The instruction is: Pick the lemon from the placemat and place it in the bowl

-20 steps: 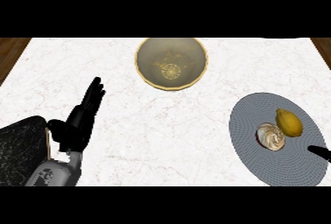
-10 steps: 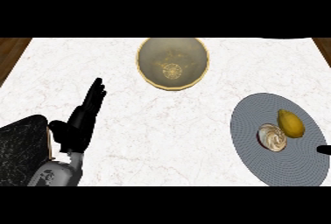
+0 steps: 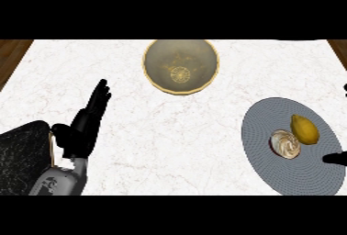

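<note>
The yellow lemon [image 3: 305, 130] lies on the right part of a round grey placemat [image 3: 284, 174] at the counter's right side. A tan bowl with a golden rim [image 3: 145, 64] stands at the far middle of the counter, with nothing in it. My left hand [image 3: 83, 126] rests open at the lower left, fingers straight and pointing up, far from both. Of my right hand [image 3: 336, 158] only a dark tip shows at the right edge, over the placemat's edge, just below and right of the lemon.
A small cream and brown shell-shaped item [image 3: 285, 143] lies on the placemat, close to the lemon's left. A dark speckled mass [image 3: 20, 153] fills the lower left corner. White marble counter [image 3: 196, 137] stretches between the bowl and the placemat.
Almost nothing differs. The whole scene has shifted very slightly in the view; the lemon, the bowl and my left hand hold their places, and my right hand's tip stays at the right edge.
</note>
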{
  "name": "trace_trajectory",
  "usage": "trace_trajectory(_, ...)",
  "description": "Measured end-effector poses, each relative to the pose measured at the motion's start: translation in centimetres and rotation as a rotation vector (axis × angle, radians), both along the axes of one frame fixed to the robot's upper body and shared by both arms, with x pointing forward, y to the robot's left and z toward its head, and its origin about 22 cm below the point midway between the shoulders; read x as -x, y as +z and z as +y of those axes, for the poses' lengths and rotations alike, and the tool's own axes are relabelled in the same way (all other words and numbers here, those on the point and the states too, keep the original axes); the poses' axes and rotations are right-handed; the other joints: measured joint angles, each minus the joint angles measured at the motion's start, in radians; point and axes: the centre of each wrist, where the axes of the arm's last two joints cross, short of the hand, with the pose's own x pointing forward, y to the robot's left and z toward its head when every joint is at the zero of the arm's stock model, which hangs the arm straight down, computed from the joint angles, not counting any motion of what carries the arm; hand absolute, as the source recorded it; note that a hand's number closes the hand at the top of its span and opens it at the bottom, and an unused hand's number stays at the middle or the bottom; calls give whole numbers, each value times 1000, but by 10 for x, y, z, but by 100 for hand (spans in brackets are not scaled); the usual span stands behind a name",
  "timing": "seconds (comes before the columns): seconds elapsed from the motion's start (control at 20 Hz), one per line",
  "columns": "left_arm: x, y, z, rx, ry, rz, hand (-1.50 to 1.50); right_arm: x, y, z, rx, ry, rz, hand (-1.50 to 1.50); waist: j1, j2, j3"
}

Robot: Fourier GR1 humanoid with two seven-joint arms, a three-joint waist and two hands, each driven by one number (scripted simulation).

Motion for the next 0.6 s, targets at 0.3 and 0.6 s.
trace_trajectory(0.3,-3,0,0,6,2,-2,0,10,-20,-13,-42,27,3,-150,-4,-1,0)
trace_trajectory(0.6,-1,-1,5,12,-1,3,0,9,-17,-11,-121,51,-36,-150,-4,-1,0)
